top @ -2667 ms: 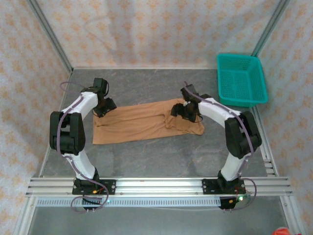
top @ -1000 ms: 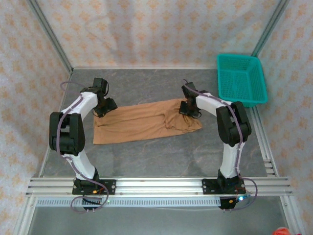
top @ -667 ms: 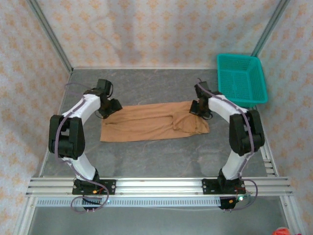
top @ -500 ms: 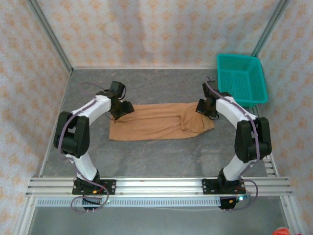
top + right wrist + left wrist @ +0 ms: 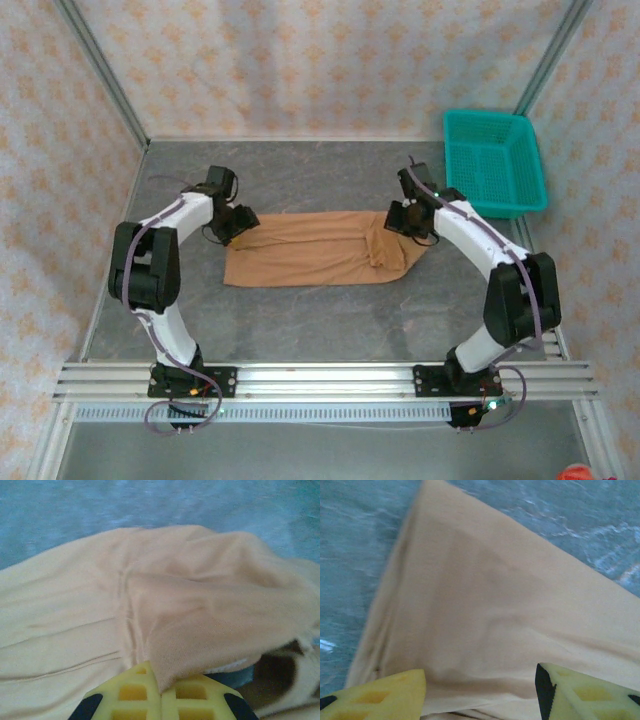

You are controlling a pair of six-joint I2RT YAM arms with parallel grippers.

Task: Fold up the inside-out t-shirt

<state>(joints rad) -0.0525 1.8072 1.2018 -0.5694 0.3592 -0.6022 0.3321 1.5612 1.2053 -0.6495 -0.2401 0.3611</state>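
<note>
Broadly, the gray table [image 5: 300, 320] lies under both grippers, and the tan t-shirt [image 5: 310, 255] is laid across it as a long band running from one gripper to the other. Its left end is at the left gripper [image 5: 480, 692] and its right end is at the right gripper [image 5: 161, 692]. The cloth lies fairly flat toward the left and bunches into a raised fold toward the right. A teal basket [image 5: 490, 114] sits beyond the right gripper and off to its right, well apart from the cloth.

The right gripper is closed tight on the shirt, its yellow fingers [image 5: 132, 697] pressed together with a lifted flap of cloth pinched between them; a bit of white shows just under that flap. The left gripper's fingers [image 5: 380, 692] stand apart over the shirt's corner, with cloth spanning the gap between them — whether they press it down or merely straddle it cannot be told.
</note>
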